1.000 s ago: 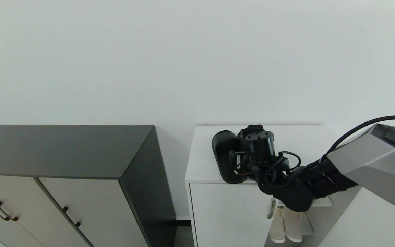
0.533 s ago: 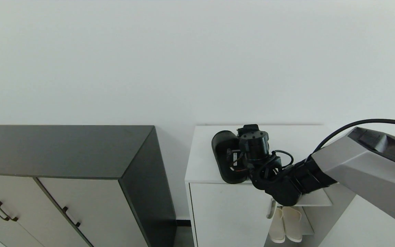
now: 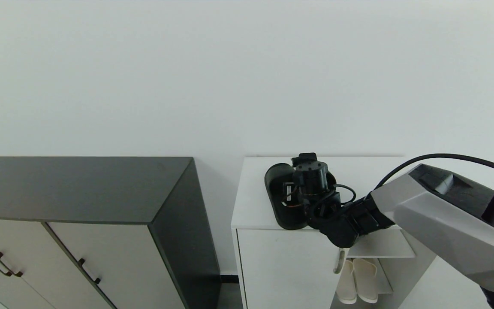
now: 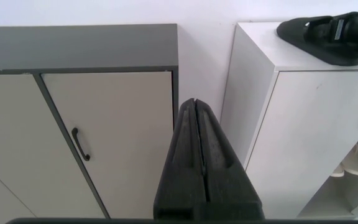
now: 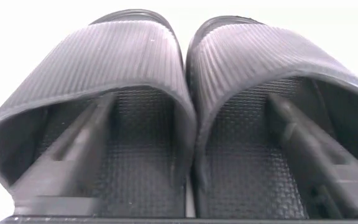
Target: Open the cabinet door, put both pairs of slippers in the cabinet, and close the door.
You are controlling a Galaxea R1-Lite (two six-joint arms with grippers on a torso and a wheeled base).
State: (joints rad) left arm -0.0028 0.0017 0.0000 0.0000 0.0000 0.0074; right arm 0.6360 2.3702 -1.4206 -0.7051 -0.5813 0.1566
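A pair of black slippers point(image 3: 278, 198) lies side by side on top of the white cabinet point(image 3: 255, 206). My right gripper point(image 3: 293, 191) is at their open ends. In the right wrist view it point(image 5: 190, 104) is open, one finger point(image 5: 73, 149) under each slipper's ribbed strap point(image 5: 104, 56). The cabinet's right half stands open; a pair of white slippers point(image 3: 356, 281) rests on a shelf inside. My left gripper point(image 4: 194, 107) is shut and empty, low in front of the gap between the two cabinets. The left wrist view also catches the black slippers point(image 4: 319, 38).
A wider cabinet with a dark top point(image 3: 79, 186) and shut beige doors point(image 3: 101, 266) stands to the left, a narrow gap between it and the white one. The white cabinet's left door point(image 3: 285, 270) is shut. A plain wall lies behind both.
My right arm has pushed forward and to the left, sliding its fingers deeper into the black slippers. The slippers and the cabinets have stayed put.
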